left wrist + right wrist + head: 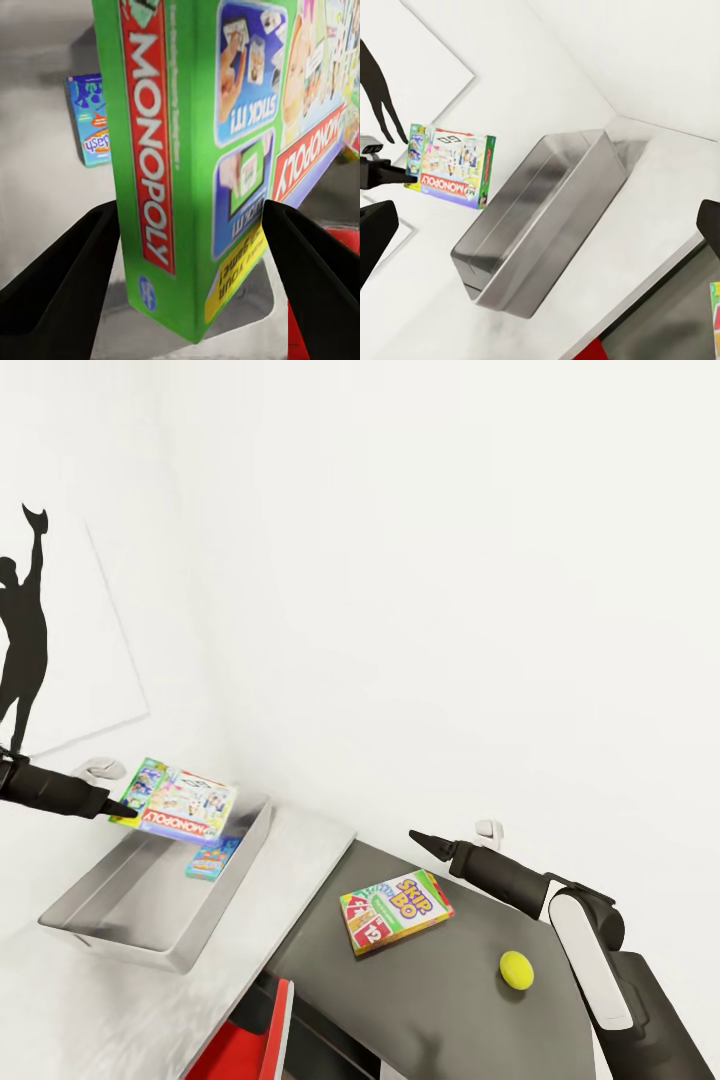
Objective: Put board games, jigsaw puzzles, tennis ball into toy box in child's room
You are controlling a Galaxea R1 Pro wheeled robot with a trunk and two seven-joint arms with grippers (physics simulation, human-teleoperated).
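My left gripper [125, 810] is shut on a green Monopoly board game [180, 810], holding it in the air over the far end of the light-grey toy box [110, 930]. In the left wrist view the two fingers clamp the Monopoly box [217, 150] by its edge. A small blue printed board [212, 857] lies inside the toy box. A Skip-Bo board game [397, 910] and the yellow tennis ball [516, 969] lie on a dark-grey top to the right. My right gripper [420, 838] hovers open behind the Skip-Bo game, holding nothing. The jigsaw puzzles are out of view.
The toy box stands on the white-grey table [300, 850], close to the white wall. The lower dark-grey side unit [450, 1000] adjoins the table on the right. A red object [240, 1050] sits below the table's front edge. A silhouette poster [40, 650] hangs on the left wall.
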